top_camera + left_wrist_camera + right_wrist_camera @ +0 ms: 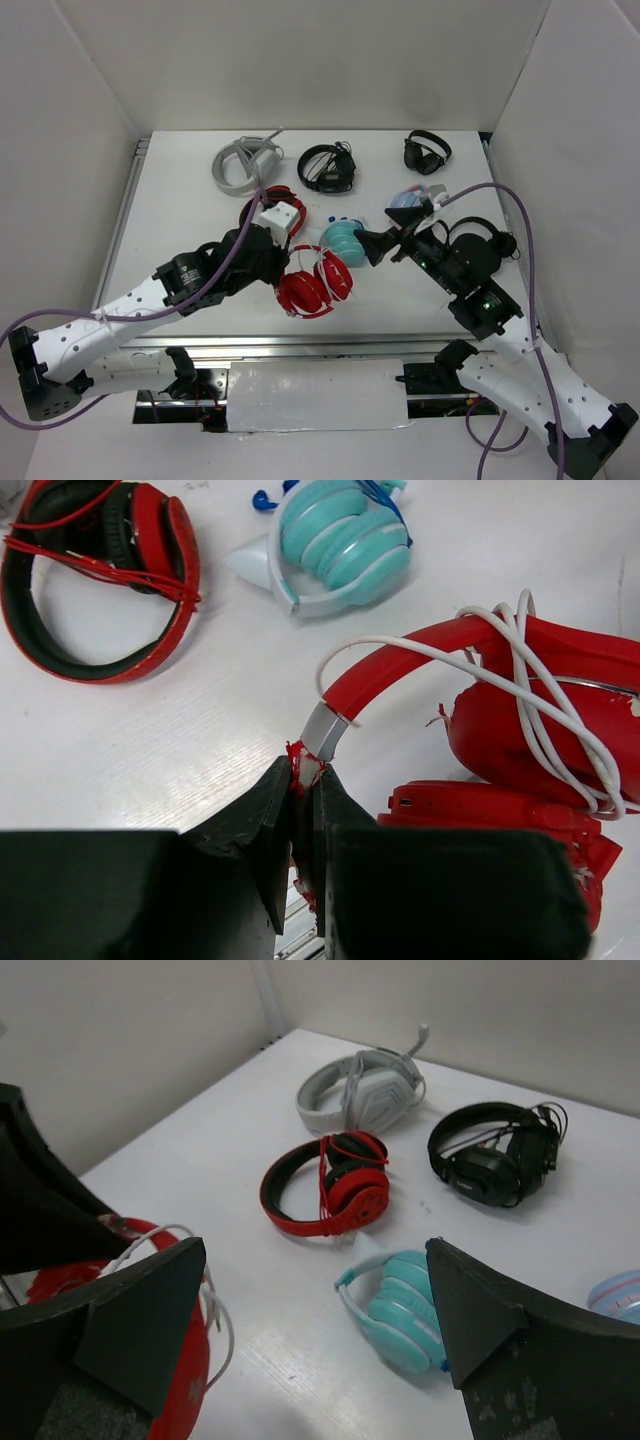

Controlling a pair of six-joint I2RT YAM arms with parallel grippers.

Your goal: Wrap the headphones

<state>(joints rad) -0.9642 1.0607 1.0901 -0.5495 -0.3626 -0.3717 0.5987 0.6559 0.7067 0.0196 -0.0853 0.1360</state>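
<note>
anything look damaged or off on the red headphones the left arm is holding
Yes. The glossy all-red folded headphones look worn: ragged red flakes show at the silver hinge where the left gripper pinches it, and the earcup edge is chipped. The thin white cable loops loosely over the headband.

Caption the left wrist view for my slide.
Left hand pinches the glossy red folded headphones by the headband, thin white cable looped over them; teal over-ear headphones behind.
</note>
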